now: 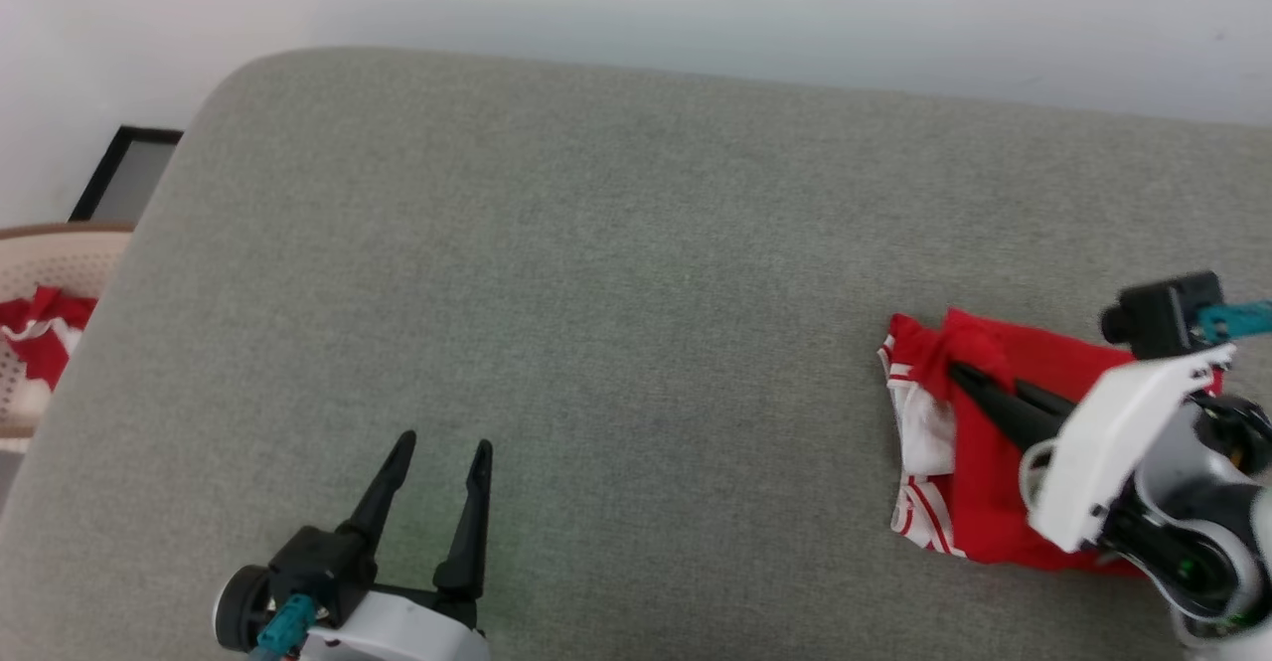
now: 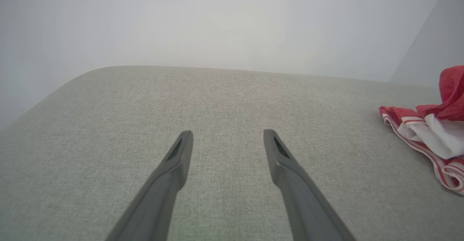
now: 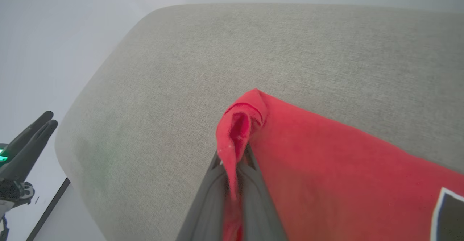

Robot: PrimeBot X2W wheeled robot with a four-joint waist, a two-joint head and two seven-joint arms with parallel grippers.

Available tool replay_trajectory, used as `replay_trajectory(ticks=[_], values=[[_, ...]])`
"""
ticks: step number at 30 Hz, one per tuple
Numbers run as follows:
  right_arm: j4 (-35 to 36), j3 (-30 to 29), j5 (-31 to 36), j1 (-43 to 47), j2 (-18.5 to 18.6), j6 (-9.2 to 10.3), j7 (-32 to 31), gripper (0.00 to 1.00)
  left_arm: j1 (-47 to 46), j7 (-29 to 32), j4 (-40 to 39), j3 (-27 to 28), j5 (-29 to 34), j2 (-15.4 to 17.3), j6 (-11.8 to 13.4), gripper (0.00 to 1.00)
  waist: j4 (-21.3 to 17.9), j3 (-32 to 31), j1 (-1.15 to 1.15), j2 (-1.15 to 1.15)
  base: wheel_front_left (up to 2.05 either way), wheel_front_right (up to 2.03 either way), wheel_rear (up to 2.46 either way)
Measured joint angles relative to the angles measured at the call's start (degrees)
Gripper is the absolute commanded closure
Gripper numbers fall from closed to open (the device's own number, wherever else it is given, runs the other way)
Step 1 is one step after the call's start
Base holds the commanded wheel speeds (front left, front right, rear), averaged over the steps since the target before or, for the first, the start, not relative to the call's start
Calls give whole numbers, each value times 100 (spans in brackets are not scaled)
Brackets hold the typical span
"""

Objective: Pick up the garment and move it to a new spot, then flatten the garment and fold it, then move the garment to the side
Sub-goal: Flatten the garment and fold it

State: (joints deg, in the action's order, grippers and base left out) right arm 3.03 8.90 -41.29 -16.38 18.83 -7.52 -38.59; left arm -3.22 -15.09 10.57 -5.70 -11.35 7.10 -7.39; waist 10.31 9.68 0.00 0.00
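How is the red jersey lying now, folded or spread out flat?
Folded: the jersey is a compact layered bundle on the grey cushion, white sleeve tucked at one edge. The right tool pinches its corner.

Soft even light, faint shadows

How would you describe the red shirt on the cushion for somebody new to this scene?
Find the big grey cushion and look at its right side. The garment lies there, red with white striped trim, one corner pinched in the right tool. The other red-and-white cloth sits off the cushion, in a beige basket.
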Motion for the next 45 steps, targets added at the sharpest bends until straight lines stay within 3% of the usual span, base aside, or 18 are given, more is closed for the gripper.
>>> replay_trajectory(ticks=[8,9,15,16,17,18,19,24,30,33,37,45], values=[[-572,572,331,-477,-145,0,309,100,-129,0,88,-105,-80,-115,0,0,197,201,0,0,0,0,0],[-937,667,378,-502,-129,0,466,100,-155,0,118,-143,-112,-159,0,0,276,244,0,0,0,0,0],[-1596,945,390,-542,-78,0,918,100,-156,0,175,-170,-133,-197,0,0,329,189,0,0,0,0,0],[-1629,972,348,-559,-85,0,984,88,-154,0,177,-158,-141,-194,0,0,322,168,0,0,0,0,0],[-1657,992,302,-573,-89,0,1044,88,-148,0,179,-144,-141,-191,0,0,310,143,0,0,0,0,0],[-1683,994,250,-586,-94,0,1095,51,-136,0,181,-140,-141,-181,0,0,294,114,0,0,0,0,0],[-1710,983,190,-605,-102,0,1126,0,-115,0,181,-132,-143,-167,0,0,273,87,0,0,0,0,0],[-1705,881,-134,-637,5,0,1289,0,4,0,187,-118,-182,-73,0,0,103,-60,0,0,0,0,0],[-1573,857,-503,-621,466,0,1802,0,24,0,257,-165,-214,0,0,0,-170,-245,0,0,0,0,0],[-1699,940,-522,-488,842,0,2380,0,28,0,385,-202,-238,27,0,0,-294,-362,0,0,0,0,0],[-2016,1183,-554,-352,1042,0,3344,0,15,1,588,-285,-287,101,0,0,-470,-483,0,0,0,0,0],[-2795,1691,-396,-314,1002,0,5098,0,3,1,701,-19,-339,213,0,0,-751,-736,0,0,0,0,0]])
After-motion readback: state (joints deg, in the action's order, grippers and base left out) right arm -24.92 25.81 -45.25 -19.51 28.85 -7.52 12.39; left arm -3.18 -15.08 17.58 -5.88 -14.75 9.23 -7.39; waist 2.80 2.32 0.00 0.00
